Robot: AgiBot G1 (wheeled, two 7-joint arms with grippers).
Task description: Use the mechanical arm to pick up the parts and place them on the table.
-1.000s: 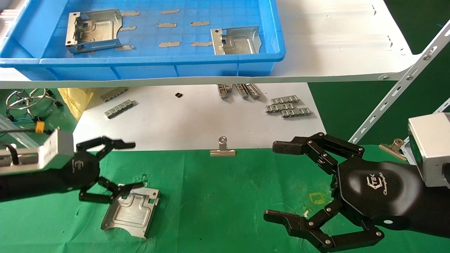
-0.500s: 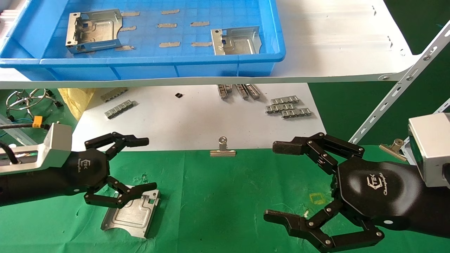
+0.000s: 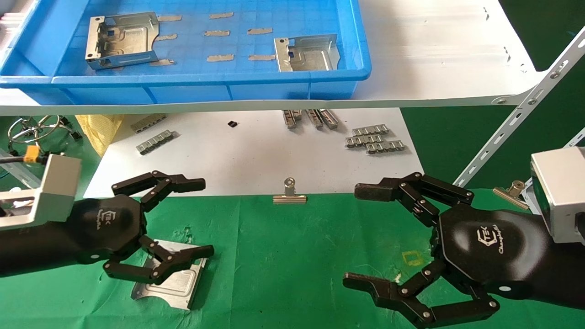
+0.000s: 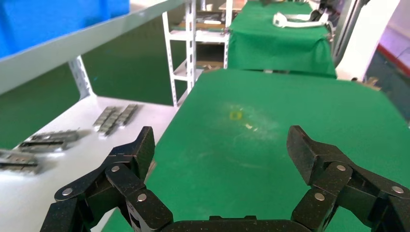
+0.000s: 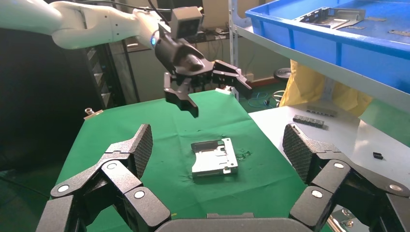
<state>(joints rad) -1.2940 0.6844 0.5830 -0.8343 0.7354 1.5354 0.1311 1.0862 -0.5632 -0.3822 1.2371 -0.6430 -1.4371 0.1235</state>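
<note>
One silver bracket (image 3: 171,281) lies flat on the green table (image 3: 283,256); it also shows in the right wrist view (image 5: 213,157). My left gripper (image 3: 201,217) is open and empty, hovering above that bracket, as the right wrist view (image 5: 217,96) shows. Its own view (image 4: 223,145) shows only bare green cloth (image 4: 270,121) between the spread fingers. Two more brackets (image 3: 122,40) (image 3: 307,52) lie in the blue bin (image 3: 183,81) on the upper shelf. My right gripper (image 3: 358,235) is open and empty over the table's right side.
A white board (image 3: 251,155) behind the cloth holds several grey ribbed strips (image 3: 374,140). A binder clip (image 3: 289,194) sits at its front edge, another (image 3: 509,189) at far right. A slanted white shelf strut (image 3: 516,119) stands on the right. Cables and a yellow cloth (image 3: 98,128) lie at the left.
My left gripper has lifted off the bracket and moved right, fingers staying spread. The bracket stays on the cloth. The right arm has not moved.
</note>
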